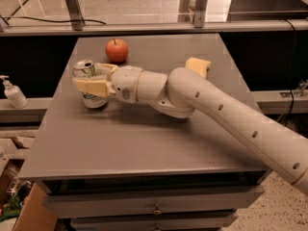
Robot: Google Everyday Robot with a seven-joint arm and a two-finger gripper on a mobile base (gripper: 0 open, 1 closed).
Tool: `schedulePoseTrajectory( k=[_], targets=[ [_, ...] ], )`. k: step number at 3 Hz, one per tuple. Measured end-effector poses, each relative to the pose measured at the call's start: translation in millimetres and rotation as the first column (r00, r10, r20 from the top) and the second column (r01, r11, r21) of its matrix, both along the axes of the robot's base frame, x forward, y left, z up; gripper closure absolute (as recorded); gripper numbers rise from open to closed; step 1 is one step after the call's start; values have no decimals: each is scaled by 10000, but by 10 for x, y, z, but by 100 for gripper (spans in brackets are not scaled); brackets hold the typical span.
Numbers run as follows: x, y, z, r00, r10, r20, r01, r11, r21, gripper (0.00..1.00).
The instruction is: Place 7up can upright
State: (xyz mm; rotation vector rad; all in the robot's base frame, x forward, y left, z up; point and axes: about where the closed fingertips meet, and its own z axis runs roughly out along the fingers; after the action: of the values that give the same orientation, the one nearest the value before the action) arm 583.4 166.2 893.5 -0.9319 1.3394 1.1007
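The silver, green-marked can [94,100] is standing upright near the left edge of the bench [144,143], between the opening fingers of the claw [88,76].

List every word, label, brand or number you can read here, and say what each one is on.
7up can, upright between the gripper's opening fingers at the left of the table: green marks on its side, too blurred to read.
Pump bottle, left of the table: no legible label.
Nothing else shows any text.

White, smooth tubular arm [231,117] with small dark holes, cream-fingered gripper [89,77] at 7up can [95,100].
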Motion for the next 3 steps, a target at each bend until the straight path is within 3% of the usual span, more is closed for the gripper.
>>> schedulePoseTrajectory(
  k=[1, 2, 3],
  targets=[
    [-23, -22, -20, 10000, -24, 23, 24, 10000, -2, 12],
    [-50, -47, -29, 10000, -40, 33, 40, 10000, -5, 0],
    [-96, -108, -25, 10000, -76, 54, 76, 10000, -43, 0]
  ],
)
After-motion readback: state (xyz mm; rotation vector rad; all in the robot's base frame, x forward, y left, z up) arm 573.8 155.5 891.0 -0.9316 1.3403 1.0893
